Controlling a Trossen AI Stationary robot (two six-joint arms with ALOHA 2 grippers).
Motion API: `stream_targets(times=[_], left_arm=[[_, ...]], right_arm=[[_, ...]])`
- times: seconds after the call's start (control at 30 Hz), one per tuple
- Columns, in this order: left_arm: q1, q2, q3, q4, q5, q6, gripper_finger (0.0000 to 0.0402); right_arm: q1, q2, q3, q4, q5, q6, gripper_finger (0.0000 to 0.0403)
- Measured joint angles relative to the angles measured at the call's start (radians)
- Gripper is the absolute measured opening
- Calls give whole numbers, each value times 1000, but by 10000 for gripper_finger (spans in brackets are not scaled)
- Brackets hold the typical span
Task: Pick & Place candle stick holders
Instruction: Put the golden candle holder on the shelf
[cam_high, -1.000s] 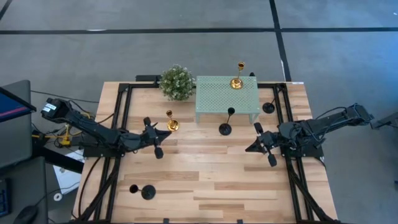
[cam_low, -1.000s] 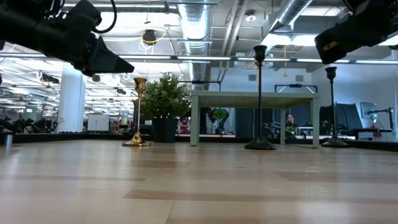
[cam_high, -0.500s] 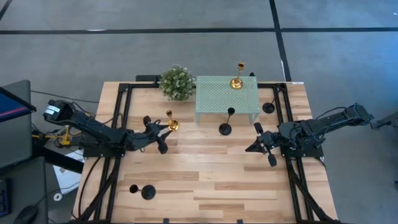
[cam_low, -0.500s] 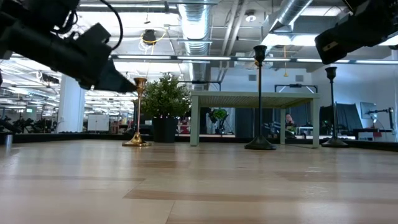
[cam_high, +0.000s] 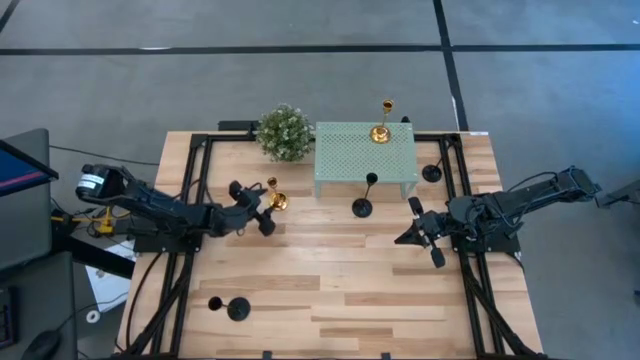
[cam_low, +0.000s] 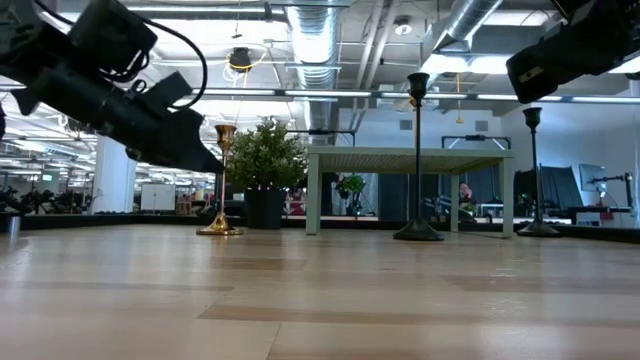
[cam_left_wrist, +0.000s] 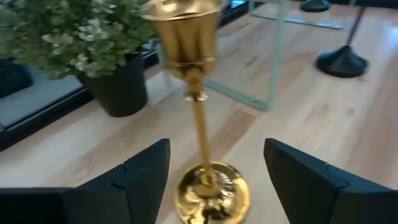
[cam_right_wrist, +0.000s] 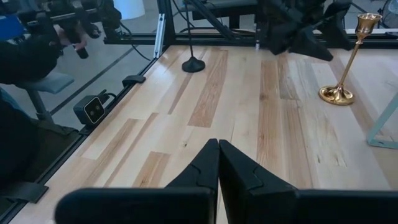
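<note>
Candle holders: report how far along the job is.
Done: one gold holder stands on the green stand. In hand: the open left gripper straddles the second gold holder, not gripping yet. Left: three black holders on the table; the shut right gripper waits.

Leafy plant (cam_high: 283, 132) beside mint-green stand (cam_high: 365, 158)

Glossy gold metal candle stick holder (cam_left_wrist: 200, 118) stands on smooth pale wood table (cam_high: 330, 270).
</note>
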Motion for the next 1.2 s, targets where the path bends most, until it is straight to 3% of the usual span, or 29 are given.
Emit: stream_targets(times=[0.27, 0.53, 0.83, 1.2], left_arm=[[85, 1, 0, 29, 5, -80, 263], [152, 1, 0, 63, 146, -96, 246], [182, 16, -1, 89, 147, -96, 236], [190, 178, -1, 223, 148, -96, 215]], right_arm=[[0, 0, 0, 0, 0, -3, 0], [0, 0, 0, -1, 0, -3, 0], [0, 0, 0, -4, 0, -3, 0], [0, 0, 0, -12, 30, 0, 0]])
